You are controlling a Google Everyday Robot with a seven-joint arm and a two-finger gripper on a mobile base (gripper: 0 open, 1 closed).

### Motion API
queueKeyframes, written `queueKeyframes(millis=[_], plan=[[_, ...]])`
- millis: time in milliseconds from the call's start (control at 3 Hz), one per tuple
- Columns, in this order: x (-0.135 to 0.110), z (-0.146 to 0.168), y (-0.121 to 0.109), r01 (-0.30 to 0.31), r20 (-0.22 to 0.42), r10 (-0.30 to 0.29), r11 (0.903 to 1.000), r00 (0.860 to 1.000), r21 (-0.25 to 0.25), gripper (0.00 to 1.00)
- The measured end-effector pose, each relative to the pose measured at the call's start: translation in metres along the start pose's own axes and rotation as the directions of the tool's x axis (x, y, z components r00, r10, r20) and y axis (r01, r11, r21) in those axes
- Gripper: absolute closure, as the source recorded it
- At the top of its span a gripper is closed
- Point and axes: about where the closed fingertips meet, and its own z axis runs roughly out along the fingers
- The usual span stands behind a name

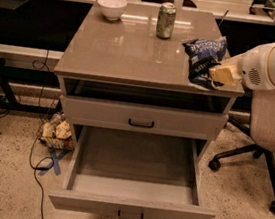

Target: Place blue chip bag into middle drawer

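The blue chip bag (pixel 202 58) is crinkled dark-blue foil with white lettering. My gripper (pixel 218 75) is shut on its lower right part and holds it over the right front of the cabinet top (pixel 135 50). My white arm (pixel 274 64) comes in from the right. The middle drawer (pixel 136 174) is pulled wide open below, shallow and grey, with nothing in it. Its dark handle (pixel 130 215) sits centred on the front.
A green soda can (pixel 166 20) and a white bowl (pixel 111 7) stand at the back of the cabinet top. The drawer above (pixel 142 118) is closed. An office chair (pixel 270 134) stands at the right. Cables and a small bundle (pixel 56 131) lie on the floor at the left.
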Motion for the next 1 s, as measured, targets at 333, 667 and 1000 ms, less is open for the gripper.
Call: queueKeyframes(millis=[333,667,1000], plan=[[0.070,-0.012,0.006,-0.098,-0.120,0.094,0.9948,0.988,-0.027,1.00],[0.133,-0.021,0.018,-0.185,-0.226,0.170,0.9818,0.959,-0.044,1.00],[0.224,-0.004,0.049,-0.297,-0.384,0.251,0.9528,0.889,-0.063,1.00]])
